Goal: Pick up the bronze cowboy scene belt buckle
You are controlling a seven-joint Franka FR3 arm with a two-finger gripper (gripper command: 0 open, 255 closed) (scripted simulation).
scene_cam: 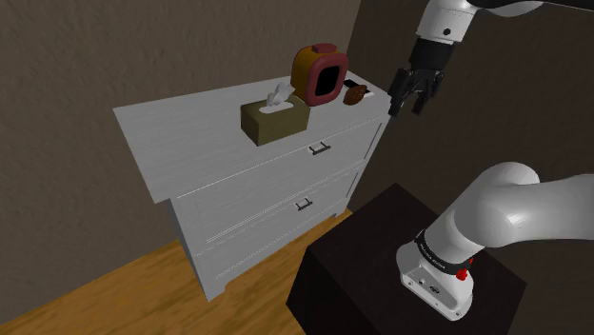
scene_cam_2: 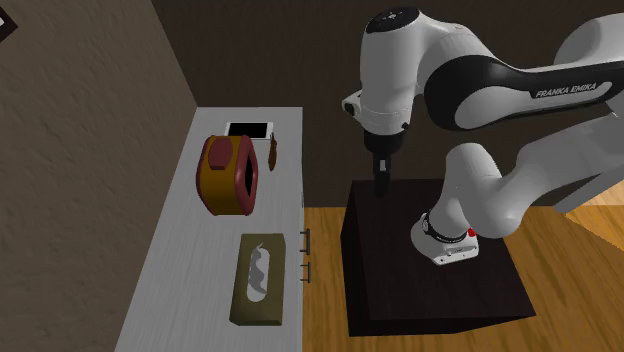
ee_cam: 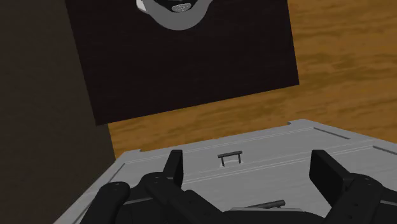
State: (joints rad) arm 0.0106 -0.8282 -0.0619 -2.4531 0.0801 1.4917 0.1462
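Bronze-brown belt buckle (scene_cam: 355,94) sits on white drawer chest (scene_cam: 181,133) top, just beside red-and-yellow round case (scene_cam: 319,74). Black two-finger gripper (scene_cam: 407,99) hangs off the chest's drawer side, fingers wide apart, empty.

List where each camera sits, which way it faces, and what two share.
Shoulder view: beside the stand, facing the dresser; shows the arm and open gripper.
Second exterior view: high above the dresser's end, looking down along its top; shows the arm on its stand.
Wrist view: on the hand, looking down past the drawer fronts to the floor; shows both fingers.
Shared: both exterior views show the belt buckle and tissue box.
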